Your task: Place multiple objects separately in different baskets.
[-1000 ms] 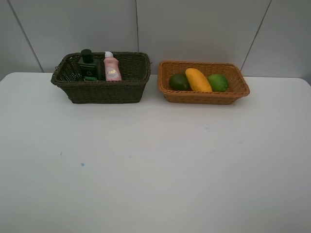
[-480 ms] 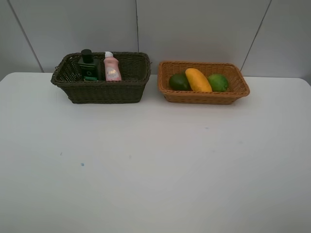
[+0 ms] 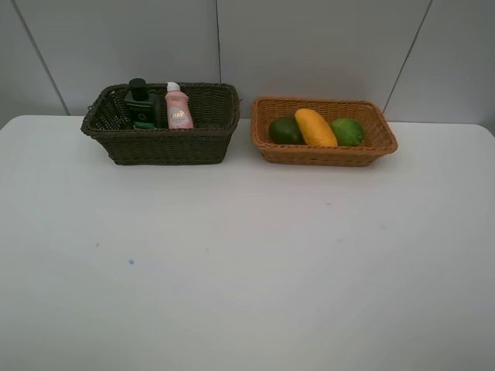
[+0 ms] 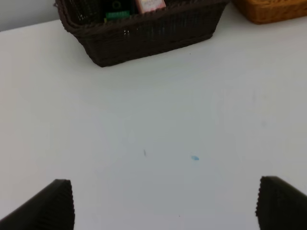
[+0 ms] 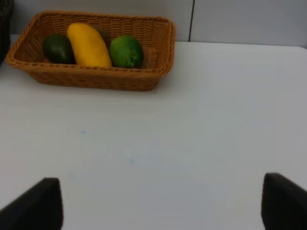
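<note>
The dark brown-green basket [image 3: 166, 147] stands at the back left and holds the dark green pump bottle [image 3: 140, 103] and the pink white-capped bottle [image 3: 178, 107], both upright. The orange-tan basket [image 3: 321, 154] at the back right holds the dark green avocado [image 3: 285, 130], the yellow mango [image 3: 315, 127] and the bright green round fruit [image 3: 347, 131]. A brown kiwi [image 5: 101, 31] peeks from behind the mango. The eraser and the marker are hidden. My left gripper [image 4: 163, 206] and right gripper [image 5: 163, 206] are open and empty over the bare table, far from the baskets.
The white table [image 3: 247, 255] runs from the baskets to the front edge. A grey panelled wall [image 3: 309, 46] stands right behind the baskets. A small blue speck [image 3: 131, 262] marks the table at the front left. Neither arm shows in the exterior high view.
</note>
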`<state>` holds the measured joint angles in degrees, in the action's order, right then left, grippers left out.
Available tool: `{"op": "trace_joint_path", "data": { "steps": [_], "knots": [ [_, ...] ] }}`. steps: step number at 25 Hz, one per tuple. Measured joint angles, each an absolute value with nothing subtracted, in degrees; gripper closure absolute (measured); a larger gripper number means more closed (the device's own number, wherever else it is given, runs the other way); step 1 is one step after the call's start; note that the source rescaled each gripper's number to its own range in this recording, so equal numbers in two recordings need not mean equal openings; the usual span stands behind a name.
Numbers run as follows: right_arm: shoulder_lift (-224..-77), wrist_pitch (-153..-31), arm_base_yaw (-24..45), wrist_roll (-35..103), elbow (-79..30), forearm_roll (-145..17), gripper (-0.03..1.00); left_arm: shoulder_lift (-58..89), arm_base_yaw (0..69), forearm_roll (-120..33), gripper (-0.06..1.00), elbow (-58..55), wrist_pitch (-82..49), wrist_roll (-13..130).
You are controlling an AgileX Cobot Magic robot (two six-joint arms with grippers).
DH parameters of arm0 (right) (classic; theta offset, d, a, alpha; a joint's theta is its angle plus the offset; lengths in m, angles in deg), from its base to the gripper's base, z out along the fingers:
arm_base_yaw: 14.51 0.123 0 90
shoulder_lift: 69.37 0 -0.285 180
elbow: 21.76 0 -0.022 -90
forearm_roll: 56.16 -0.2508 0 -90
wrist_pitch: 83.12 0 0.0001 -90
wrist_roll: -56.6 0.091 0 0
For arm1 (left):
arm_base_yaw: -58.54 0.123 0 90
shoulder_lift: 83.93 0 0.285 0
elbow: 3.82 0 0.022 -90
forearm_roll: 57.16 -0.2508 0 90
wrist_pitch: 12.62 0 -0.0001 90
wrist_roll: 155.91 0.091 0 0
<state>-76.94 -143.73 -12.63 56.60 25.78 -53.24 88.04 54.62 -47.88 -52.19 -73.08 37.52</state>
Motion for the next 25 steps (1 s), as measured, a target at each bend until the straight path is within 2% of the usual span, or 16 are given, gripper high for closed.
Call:
{"op": "trace_joint_path", "data": {
  "steps": [8, 16, 25],
  "knots": [
    [-76.94, -143.73, -12.63, 56.60, 25.78, -53.24, -0.02, 88.04, 54.62, -48.94, -0.05, -52.19, -73.22, 35.63],
    [-76.94, -143.73, -12.63, 56.60, 25.78, -53.24, -0.02, 88.04, 54.62, -56.27, -0.05, -52.31, -73.22, 25.21],
    [-76.94, -143.73, -12.63, 56.60, 25.78, -53.24, -0.02, 88.04, 54.62, -57.16, -0.05, -52.31, -73.22, 24.09]
  ]
}}
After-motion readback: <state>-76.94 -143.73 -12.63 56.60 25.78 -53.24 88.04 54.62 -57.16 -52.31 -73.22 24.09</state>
